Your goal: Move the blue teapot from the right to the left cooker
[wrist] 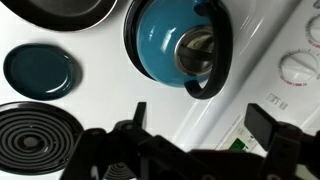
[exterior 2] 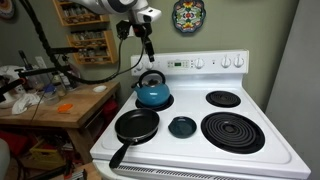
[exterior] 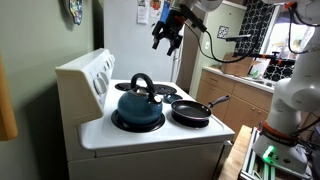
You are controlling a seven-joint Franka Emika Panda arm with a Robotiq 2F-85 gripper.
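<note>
Blue teapot (exterior 2: 153, 94) was seen seated on a coil burner, at 12 o'clock from the frying pan (exterior 2: 136, 127). Pincer (exterior: 166, 42) hung spread, well above. Likely rigid, glossy-slick, possibly heavy; arched handle (wrist: 216, 50) judged best grip.

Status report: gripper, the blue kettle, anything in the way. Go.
Gripper open, empty, high above the stove. Glossy blue teapot upright on a coil burner, untouched. Black frying pan on the neighbouring burner; large black spiral coil burner bare.
</note>
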